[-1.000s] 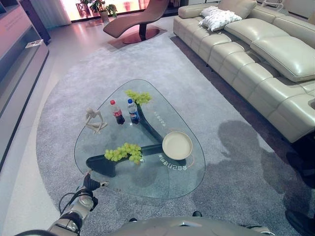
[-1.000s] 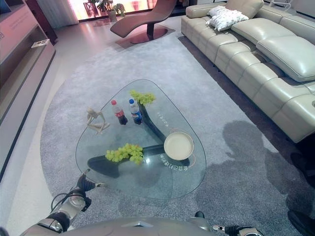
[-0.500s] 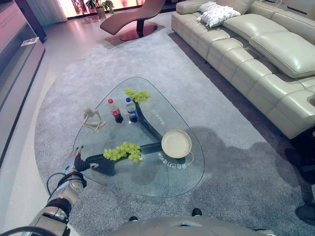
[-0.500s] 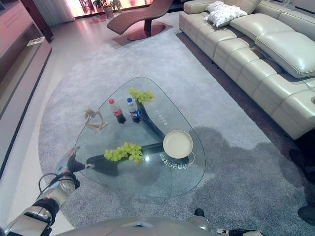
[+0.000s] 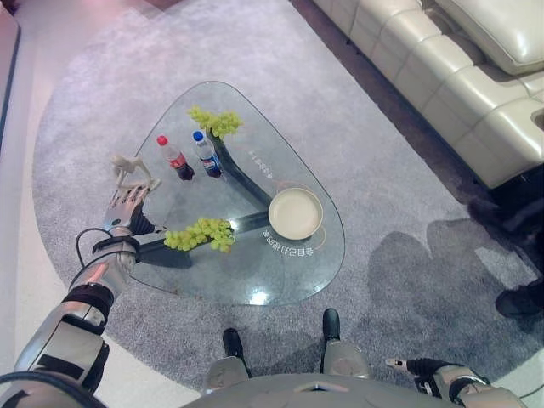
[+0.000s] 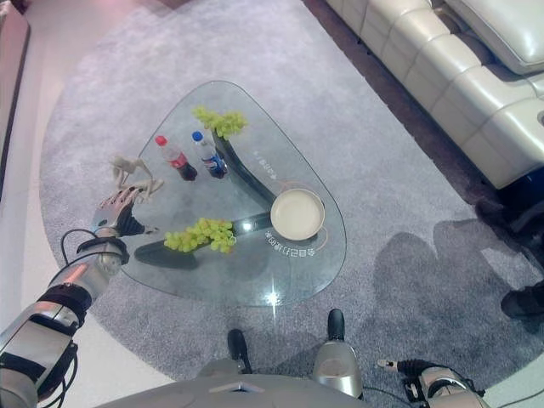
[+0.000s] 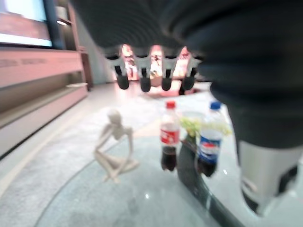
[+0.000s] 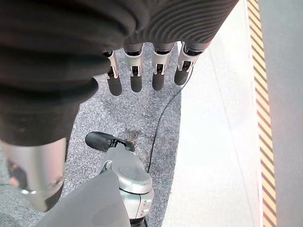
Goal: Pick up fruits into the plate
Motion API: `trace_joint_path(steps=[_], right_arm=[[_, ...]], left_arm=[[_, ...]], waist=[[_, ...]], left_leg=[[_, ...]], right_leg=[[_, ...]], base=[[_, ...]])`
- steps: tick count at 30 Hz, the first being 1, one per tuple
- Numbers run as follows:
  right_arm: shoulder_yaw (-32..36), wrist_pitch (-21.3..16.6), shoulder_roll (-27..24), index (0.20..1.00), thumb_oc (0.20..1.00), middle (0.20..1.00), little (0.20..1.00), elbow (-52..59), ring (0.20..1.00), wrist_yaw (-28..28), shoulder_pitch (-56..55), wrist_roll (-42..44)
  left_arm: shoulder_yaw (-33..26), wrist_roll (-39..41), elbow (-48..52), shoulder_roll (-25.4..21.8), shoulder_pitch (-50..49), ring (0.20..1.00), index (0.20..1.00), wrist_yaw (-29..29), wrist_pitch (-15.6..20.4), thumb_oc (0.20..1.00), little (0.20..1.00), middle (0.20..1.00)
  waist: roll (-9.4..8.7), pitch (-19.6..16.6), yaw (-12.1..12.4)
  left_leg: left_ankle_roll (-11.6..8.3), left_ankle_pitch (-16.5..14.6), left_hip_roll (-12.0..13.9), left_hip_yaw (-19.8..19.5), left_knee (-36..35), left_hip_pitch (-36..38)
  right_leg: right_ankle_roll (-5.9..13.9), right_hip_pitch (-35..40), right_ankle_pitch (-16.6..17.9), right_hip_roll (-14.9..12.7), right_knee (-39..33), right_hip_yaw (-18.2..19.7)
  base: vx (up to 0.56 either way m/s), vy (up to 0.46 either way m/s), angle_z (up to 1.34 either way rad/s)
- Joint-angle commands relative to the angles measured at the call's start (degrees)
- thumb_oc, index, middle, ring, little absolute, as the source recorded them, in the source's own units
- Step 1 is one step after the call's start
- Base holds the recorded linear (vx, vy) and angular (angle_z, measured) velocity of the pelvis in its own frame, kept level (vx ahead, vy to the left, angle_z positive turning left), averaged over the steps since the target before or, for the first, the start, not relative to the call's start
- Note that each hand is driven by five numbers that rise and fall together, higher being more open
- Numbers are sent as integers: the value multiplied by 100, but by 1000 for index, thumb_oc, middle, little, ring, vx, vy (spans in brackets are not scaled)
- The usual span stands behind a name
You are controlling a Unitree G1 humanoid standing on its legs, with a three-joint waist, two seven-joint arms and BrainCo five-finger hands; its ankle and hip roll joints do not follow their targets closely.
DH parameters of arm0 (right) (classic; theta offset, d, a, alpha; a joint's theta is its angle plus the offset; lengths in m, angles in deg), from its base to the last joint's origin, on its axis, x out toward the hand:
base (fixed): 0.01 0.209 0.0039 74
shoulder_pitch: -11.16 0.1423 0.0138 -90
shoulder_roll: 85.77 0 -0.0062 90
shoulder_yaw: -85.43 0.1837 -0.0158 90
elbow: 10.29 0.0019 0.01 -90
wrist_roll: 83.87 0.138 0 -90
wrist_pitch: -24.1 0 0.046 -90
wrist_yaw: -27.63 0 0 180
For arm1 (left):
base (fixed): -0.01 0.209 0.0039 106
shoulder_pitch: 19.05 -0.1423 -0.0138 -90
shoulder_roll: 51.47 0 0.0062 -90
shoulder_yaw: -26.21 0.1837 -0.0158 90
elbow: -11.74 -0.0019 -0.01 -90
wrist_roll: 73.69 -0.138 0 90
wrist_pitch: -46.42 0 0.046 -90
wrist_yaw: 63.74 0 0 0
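Left hand (image 5: 126,209) over the table (image 5: 255,276) edge, fingers straight and holding nothing; nearer grape bunch (image 5: 201,234) just beyond toward the robot's right, long axis running on toward the plate (image 5: 295,212). Second bunch (image 5: 215,121) at the far corner. Right hand (image 8: 142,71) higher than the table top, fingers relaxed, well apart, so a left-hand job, probably.

left hand (image 5: 126,210) | figurine (image 5: 129,169) just ahead | bottles (image 5: 174,158) beyond | bare glass alongside

floor – grey carpet (image 5: 399,212) on pale tiles | far right – cream leather sofa (image 5: 459,68)
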Motion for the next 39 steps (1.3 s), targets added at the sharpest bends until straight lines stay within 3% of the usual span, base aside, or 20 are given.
trace_joint_path(steps=[1,7,14,18,28,35,39], right_arm=[[-314,-9,-159,1000,1000,1000,1000,33,1000,124,298,208],[-448,-105,-256,1000,1000,1000,1000,109,1000,154,477,376],[-532,-97,-365,1000,1000,1000,1000,272,1000,325,726,674],[-537,-224,-448,1000,1000,1000,1000,368,1000,389,850,793],[-560,-391,-542,1000,1000,1000,1000,541,1000,565,945,1098],[-556,-455,-648,1000,1000,1000,1000,682,1000,804,973,1116],[-527,-515,-734,1000,1000,1000,1000,720,1000,895,1001,1177]], left_arm=[[264,-169,-339,-538,854,1000,1000,98,122,1000,1000,1000],[550,119,-553,-672,1518,1000,1000,109,80,1000,1000,1000],[735,945,-755,-650,2120,1000,1000,-392,-42,1000,1000,1000],[821,1164,-954,-733,2504,1000,1000,-555,-139,1000,1000,1000],[1092,1057,-1434,-898,3026,1000,1000,-894,-278,1000,1000,1000],[1459,493,-1491,-1007,3135,1000,1000,-1213,-308,1000,1000,1000],[1649,188,-1465,-1074,3119,1000,1000,-1117,-359,1000,1000,1000]], waist=[[-162,475,-108],[-253,958,-173],[-304,1342,-210],[-430,1509,-250],[-652,1612,-323],[-638,1613,-395],[-601,1613,-415]], left_leg=[[223,-490,-198,-77,538,-577],[219,-477,-226,-61,833,-1055],[207,-479,-254,-105,1139,-1626],[221,-507,-282,-98,1267,-1856],[233,-583,-278,-112,1639,-2448],[273,-654,-321,-134,1932,-2977],[285,-694,-346,-124,2057,-3213]], right_leg=[[71,-325,-385,-53,437,108],[-9,-767,-411,22,687,194],[-59,-1365,-415,69,1007,156],[-98,-1621,-418,130,1125,145],[-118,-2206,-381,173,1378,117],[-155,-2742,-370,192,1604,125],[-168,-2976,-351,185,1670,108]], base=[[-113,7,-8],[-91,-20,-2],[-64,-11,4],[-46,-6,4],[-18,-29,2],[-3,3,0],[0,0,0]])
